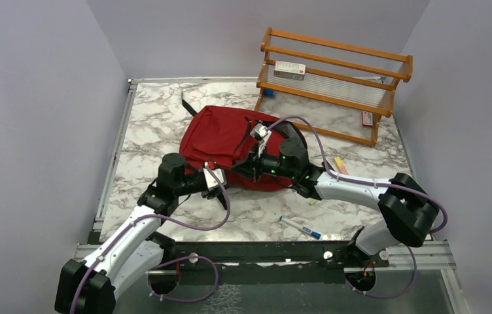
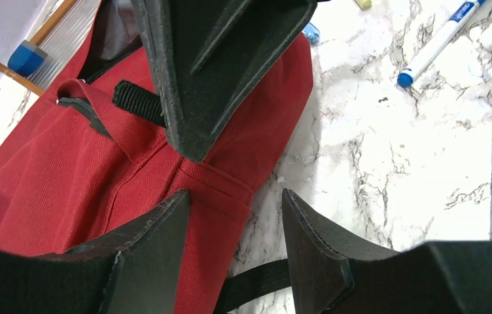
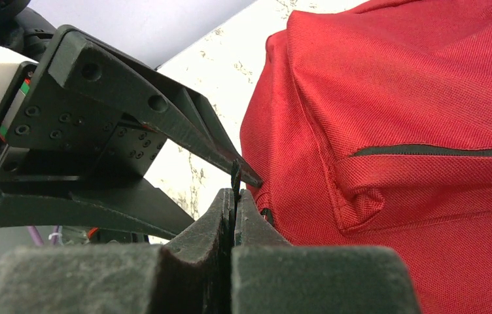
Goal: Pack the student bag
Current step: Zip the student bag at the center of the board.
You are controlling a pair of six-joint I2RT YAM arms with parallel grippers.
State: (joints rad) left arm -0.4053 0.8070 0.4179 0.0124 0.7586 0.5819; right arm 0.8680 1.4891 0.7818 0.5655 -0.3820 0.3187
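Student bag point(image 1: 220, 137) lies on the counter point(image 1: 152, 118), close before both jaws. Right jaws pinch its thin black tab point(image 3: 235, 175), probably to work the zipper; left jaws stand open beside.

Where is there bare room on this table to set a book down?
Free: the table left of the student bag; the near strip between left arm and marker. Crowded: the bag's near edge, where left gripper and right gripper meet, and beside the rack.
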